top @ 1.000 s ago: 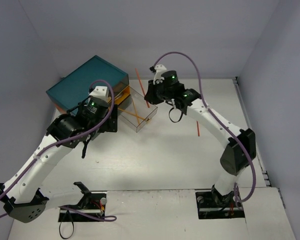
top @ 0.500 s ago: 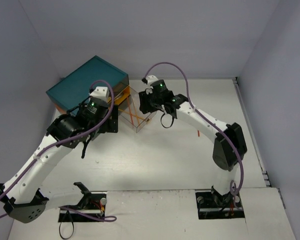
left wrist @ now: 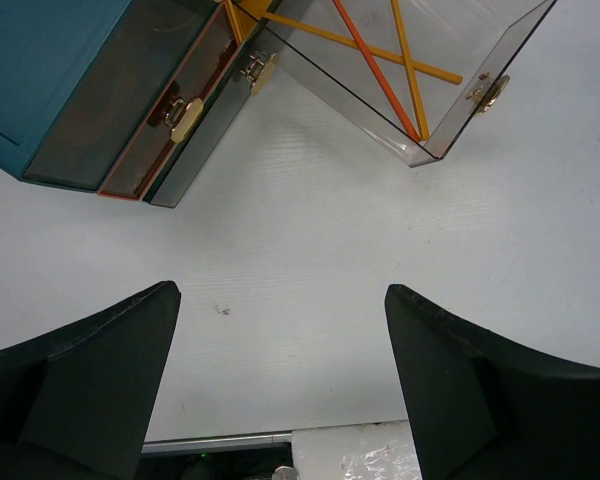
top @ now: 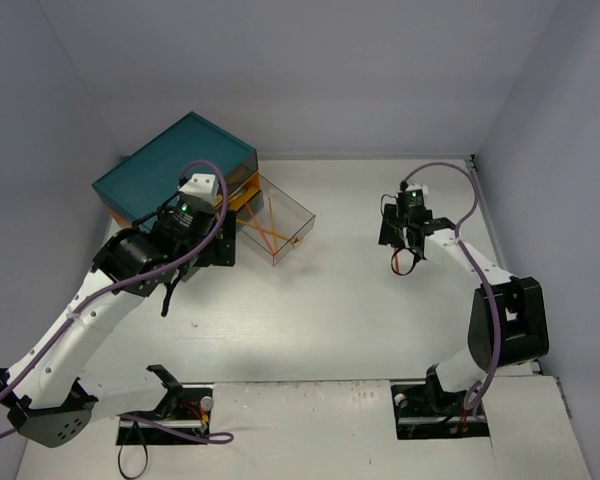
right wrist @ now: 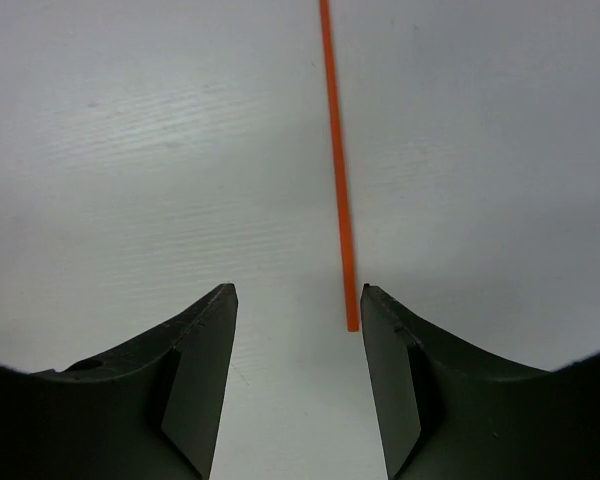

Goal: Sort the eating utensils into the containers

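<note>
The teal chest stands at the back left, with one clear drawer pulled out. Several orange chopsticks lie crossed inside that drawer. Another orange chopstick lies on the white table at the right. My right gripper hovers open over its near end, which sits just inside the right finger. In the overhead view the right gripper is far from the chest. My left gripper is wide open and empty, just in front of the chest. No forks or spoons show.
Two shut drawers with pale knobs show on the chest front beside the open one. Grey walls close in the table on three sides. Both arm bases sit at the near edge.
My right gripper carried an orange chopstick to the open drawer, opened and left it there. It then swung right to above the chopstick on the table. The left arm stayed still.
</note>
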{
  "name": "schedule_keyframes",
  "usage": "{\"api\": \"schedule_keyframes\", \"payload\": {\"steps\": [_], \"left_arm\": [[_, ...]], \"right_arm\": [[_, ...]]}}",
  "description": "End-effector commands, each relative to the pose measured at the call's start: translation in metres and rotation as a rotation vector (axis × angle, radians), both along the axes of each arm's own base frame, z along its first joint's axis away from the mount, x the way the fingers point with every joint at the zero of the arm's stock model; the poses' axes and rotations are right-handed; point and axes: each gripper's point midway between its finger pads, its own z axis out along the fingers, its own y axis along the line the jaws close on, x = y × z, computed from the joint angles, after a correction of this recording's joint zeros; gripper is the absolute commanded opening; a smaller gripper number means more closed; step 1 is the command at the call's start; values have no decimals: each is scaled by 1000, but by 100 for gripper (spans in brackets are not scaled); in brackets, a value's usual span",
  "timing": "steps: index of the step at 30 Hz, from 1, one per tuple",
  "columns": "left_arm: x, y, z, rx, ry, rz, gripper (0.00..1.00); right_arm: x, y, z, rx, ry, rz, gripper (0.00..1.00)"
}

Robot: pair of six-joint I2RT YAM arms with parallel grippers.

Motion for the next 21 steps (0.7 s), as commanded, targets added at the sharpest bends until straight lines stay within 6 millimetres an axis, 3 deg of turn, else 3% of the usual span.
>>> {"api": "schedule_keyframes", "payload": {"steps": [1,7,15,16,19,21], "left_arm": [[4,0,18,-20,-56,-21,81],[1,2,15,-10,-55,-36,81],[-3,5,11,-8,-50,-40,81],[-3,5,11,-7,-49,-41,81],[-4,3,11,-17,-43,-47,81],[-4,2,12,-26,-42,-48,81]], "right_arm": [[7,-16,-14,37,21,-67,50],[3,-24,-55,28,125,-81,47],[-4,-22,-89,32,198,-64,38],[-4,-21,-91,30,204,-57,34],[-5,-17,-102,38,222,-35,6],[-5,-7,-103,72,230,6,0]]}}
